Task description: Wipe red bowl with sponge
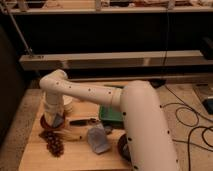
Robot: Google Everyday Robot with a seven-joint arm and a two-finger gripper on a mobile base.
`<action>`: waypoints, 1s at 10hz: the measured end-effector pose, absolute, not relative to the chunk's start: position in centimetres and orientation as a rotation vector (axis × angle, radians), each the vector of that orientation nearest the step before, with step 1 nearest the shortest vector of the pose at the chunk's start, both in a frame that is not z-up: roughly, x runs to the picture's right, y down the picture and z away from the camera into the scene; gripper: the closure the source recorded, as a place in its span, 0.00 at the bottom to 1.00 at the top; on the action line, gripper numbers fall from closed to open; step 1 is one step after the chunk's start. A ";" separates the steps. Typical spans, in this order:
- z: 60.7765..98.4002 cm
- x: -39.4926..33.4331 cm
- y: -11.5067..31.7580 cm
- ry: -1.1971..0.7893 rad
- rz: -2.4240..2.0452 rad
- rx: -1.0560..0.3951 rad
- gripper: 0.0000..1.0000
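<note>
The red bowl [46,123] sits on the left part of the wooden table [35,155], with only its rim showing under the arm's wrist. My gripper [54,119] points straight down into the bowl. It is shut on the sponge [58,120], a small pale blue-grey block resting in the bowl's right side. The white wrist hides most of the bowl's inside.
A grey-blue cloth lump [98,139] lies mid-table, with a dark utensil [82,121] behind it. A green tray [111,114] is partly under the arm, and a brown-maroon bowl [123,148] is at the right. A brown knobbly cluster [54,143] lies in front of the red bowl. A white cup [68,103] stands behind it.
</note>
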State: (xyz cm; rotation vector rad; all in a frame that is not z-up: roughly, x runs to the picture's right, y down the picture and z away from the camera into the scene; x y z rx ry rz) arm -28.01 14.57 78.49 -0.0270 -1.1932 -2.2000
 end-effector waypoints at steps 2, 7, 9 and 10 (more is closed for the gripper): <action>78.6 -27.7 13.6 -1.174 -2.210 -0.032 0.96; 77.8 -31.8 10.7 -1.151 -2.276 0.010 0.96; 77.4 -33.4 10.9 -1.160 -2.302 0.024 0.96; 77.4 -33.7 11.2 -1.166 -2.314 0.023 0.96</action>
